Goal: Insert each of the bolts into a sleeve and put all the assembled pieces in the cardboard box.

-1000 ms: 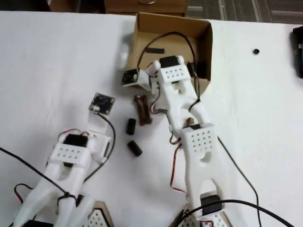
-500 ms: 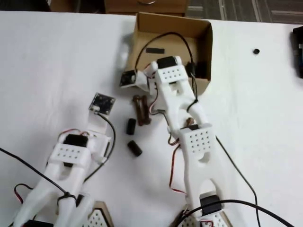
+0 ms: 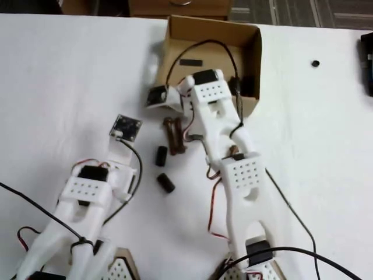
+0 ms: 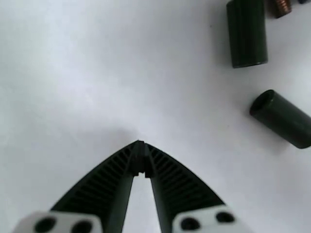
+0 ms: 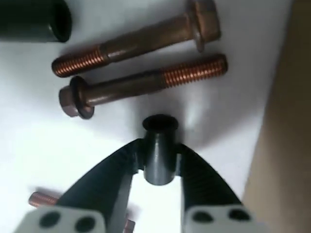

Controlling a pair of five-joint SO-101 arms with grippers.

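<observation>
**Change.** Over the last second the right arm has edged a short way to the left, and its wrist has drawn closer to the near corner of the cardboard box (image 3: 210, 26). The left arm, the bolts and the loose sleeves lie where they were.

**Right gripper** (image 5: 159, 145). It is clamped across the body of a black sleeve (image 5: 159, 128), whose open end points out past the fingertips. The sleeve is held over the table (image 3: 70, 70), close beside the box wall. Just beyond its open end lie two bolts side by side, head to tail: the nearer bolt (image 5: 146, 83) and the farther bolt (image 5: 141, 41). Both lie crosswise to the bore, not in line with it.

**Left gripper** (image 4: 140, 148). Its fingers are closed together on nothing, tips low over bare table. Two loose sleeves rest near it, one (image 4: 247, 31) close to the bolts and one (image 4: 282, 119) a little apart from them.

**Meaning for the task.** Treat the shift as repositioning only, since the held sleeve is empty and no bolt has been inserted. Before insertion you will need a bolt lifted and turned end-on to the bore, which is likely work for the idle left arm. A dark piece (image 3: 190, 62) lies inside the box; you cannot tell from here whether it is an assembled piece.
</observation>
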